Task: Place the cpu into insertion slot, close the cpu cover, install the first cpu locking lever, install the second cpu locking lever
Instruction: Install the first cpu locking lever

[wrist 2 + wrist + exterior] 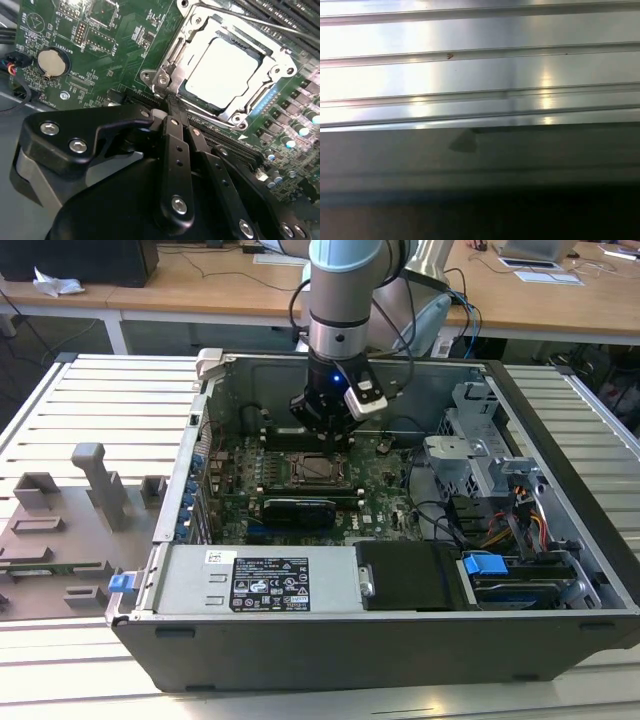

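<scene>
cpu [227, 70] sat in insertion slot [250, 102], upper right of second wrist view; cpu cover [192, 47] down around it. claw [172, 107] closed, empty, at cover's corner; levers unclear.

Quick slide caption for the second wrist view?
End effector poised at the corner of the cpu cover, closed over the seated cpu.

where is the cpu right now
The cpu sits in the socket under the closed metal cover in the second wrist view, just beyond the gripper.
</scene>
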`<move>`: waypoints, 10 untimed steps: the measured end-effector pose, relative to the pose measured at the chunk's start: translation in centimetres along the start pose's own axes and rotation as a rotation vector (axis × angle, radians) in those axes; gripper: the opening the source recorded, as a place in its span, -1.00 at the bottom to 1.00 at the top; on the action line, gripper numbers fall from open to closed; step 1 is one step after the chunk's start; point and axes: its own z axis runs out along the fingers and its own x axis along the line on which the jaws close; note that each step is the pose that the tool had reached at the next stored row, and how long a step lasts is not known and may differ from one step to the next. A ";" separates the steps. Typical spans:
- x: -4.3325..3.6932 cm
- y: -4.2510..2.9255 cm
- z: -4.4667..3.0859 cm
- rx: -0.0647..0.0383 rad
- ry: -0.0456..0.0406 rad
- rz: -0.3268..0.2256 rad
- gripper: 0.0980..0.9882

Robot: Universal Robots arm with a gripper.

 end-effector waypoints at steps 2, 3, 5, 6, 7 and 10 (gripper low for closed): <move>0.11 -0.33 -0.08 0.012 -0.0035 -0.001 -0.98; 0.18 -0.78 -0.08 0.018 -0.0046 -0.001 -0.98; 0.22 -1.41 -0.08 0.019 -0.0051 -0.001 -0.98; 0.25 -2.06 -0.07 0.019 -0.0056 -0.001 -0.98; 0.28 -2.81 -0.07 0.020 -0.0057 -0.001 -0.98; 0.29 -3.56 -0.40 0.021 -0.0066 -0.001 -0.98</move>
